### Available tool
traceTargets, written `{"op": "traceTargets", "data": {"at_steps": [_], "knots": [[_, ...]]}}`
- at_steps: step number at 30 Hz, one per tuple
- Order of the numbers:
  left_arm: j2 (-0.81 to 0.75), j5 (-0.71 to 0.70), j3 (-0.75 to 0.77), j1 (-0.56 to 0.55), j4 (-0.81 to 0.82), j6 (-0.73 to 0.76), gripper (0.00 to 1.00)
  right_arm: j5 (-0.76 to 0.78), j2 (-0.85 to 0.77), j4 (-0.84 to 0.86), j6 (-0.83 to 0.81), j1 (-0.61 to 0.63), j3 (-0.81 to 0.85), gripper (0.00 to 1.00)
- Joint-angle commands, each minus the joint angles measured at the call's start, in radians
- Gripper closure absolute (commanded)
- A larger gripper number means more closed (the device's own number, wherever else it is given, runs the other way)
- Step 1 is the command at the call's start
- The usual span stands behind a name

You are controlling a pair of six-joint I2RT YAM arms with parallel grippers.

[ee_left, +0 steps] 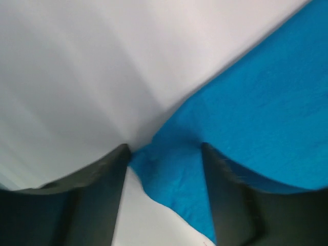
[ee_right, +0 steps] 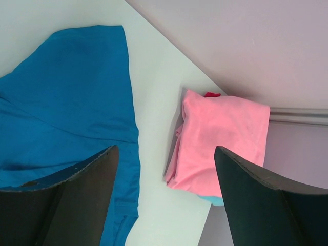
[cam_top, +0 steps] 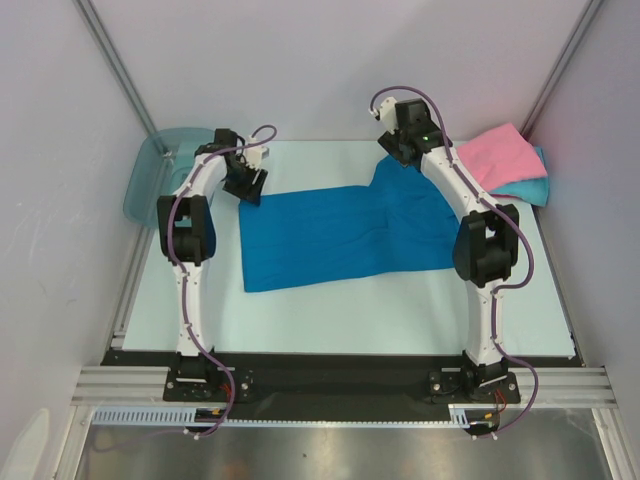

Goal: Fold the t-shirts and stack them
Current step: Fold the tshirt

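Mid-table: deep blue t-shirt [cam_top: 330, 235], flat. At its 10 o'clock corner, left gripper [ee_left: 164, 148] spread, straddling cloth; right gripper [ee_right: 166, 148] spread, empty, near 1 o'clock sleeve. Risk: shallow bite, corner slips, fold skews.

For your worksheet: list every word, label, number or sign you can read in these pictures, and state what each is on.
There is no readable text in any view.
Blue t-shirt: plain, no print.
Pink t-shirt: plain, no print.
Red tab at the pink t-shirt's edge: too small to show any lettering.
Teal bin: no label visible.
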Motion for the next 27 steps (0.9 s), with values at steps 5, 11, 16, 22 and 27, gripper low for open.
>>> {"op": "traceTargets", "data": {"at_steps": [5,11,16,22,27], "knots": [[0.019,0.001,-0.008,0.001,-0.047,0.037,0.28,0.019,-0.021,0.037,-0.003,0.013,0.009,0.17],[0.015,0.024,-0.01,0.004,-0.05,0.067,0.57,0.018,-0.02,0.036,-0.001,0.016,0.015,0.17],[0.017,0.016,-0.007,0.006,-0.053,0.071,0.66,0.019,-0.018,0.026,0.004,0.019,0.01,0.17],[0.014,-0.007,0.019,0.006,-0.053,0.054,0.92,0.013,-0.023,0.023,0.0,0.017,-0.005,0.17],[-0.004,-0.005,0.02,0.004,-0.053,0.051,1.0,0.004,-0.018,0.017,0.0,0.017,-0.011,0.17]]}}
